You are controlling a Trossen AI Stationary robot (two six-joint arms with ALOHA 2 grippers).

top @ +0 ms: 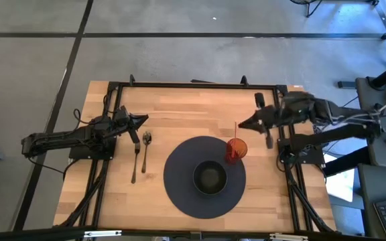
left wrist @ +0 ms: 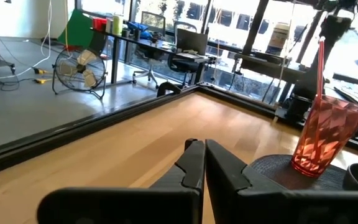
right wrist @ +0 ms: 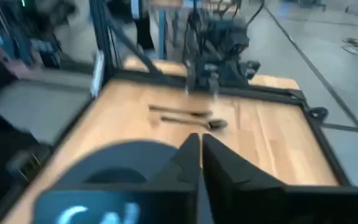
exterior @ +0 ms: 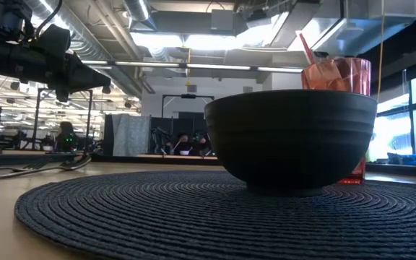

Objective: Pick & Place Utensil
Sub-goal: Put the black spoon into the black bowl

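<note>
Two utensils lie side by side on the bare wood in the left-centre of the high view: a fork [top: 135, 163] and, just to its right, a spoon [top: 145, 151], both with heads toward the top of the frame and handles running down, close together, though whether they touch cannot be told. They sit just left of the round dark placemat [top: 179, 187], clear of its edge. In the right wrist view the same pair shows as two thin shapes near the middle of the frame, the spoon [right wrist: 194, 122] below the fork [right wrist: 179, 111]. A dark bowl [top: 210, 178] rests at the middle of the placemat, and a red tumbler [top: 236, 149] with a red straw [top: 236, 131] stands on the mat's upper right edge, near the bowl but apart from it. The left gripper [top: 141, 121] hovers just above and left of the utensil heads in the high view, fingers pressed together with nothing between them, as its own wrist view confirms. The right gripper [top: 241, 124] is at the upper right of the mat, beside the straw, its fingers likewise closed and empty. The wooden table [top: 179, 107] is ringed by a black frame [top: 193, 85].
</note>
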